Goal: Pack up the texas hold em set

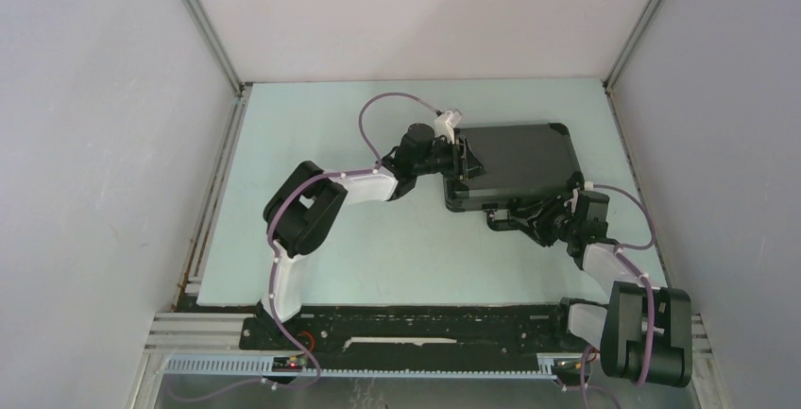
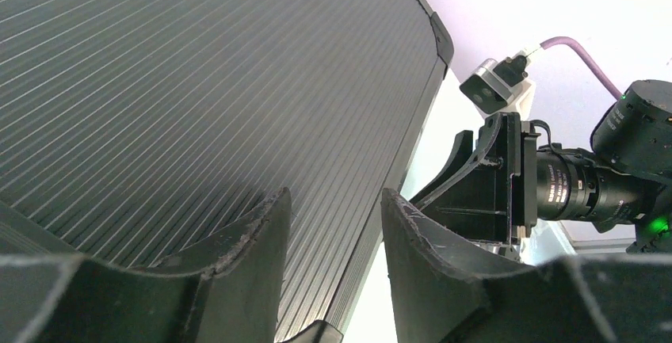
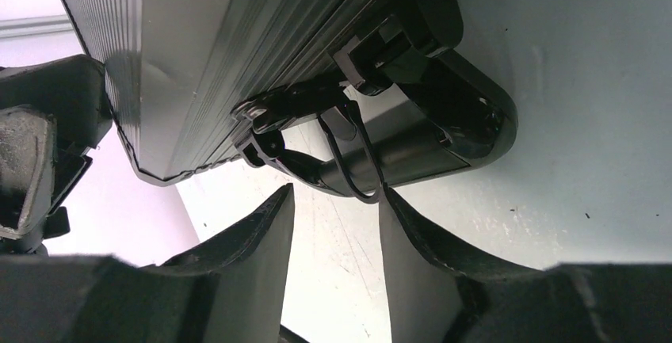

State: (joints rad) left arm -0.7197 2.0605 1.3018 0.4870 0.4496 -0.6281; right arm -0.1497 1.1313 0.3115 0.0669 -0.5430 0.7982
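Here, case (image 1: 515,159) on table (image 1: 378,248), white walls (image 1: 425,12).

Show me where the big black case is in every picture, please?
Top external: the black ribbed hard case lies flat, right of centre on the pale green table.
Left wrist: its ribbed lid fills the upper left.
Right wrist: its side crosses the top left.
Shared landmark: the right arm sits at the case's near edge from above and at the far right in the left wrist view.

No legible txt or labels, tiny print on lens barrel (image 2: 567,188) unreadable
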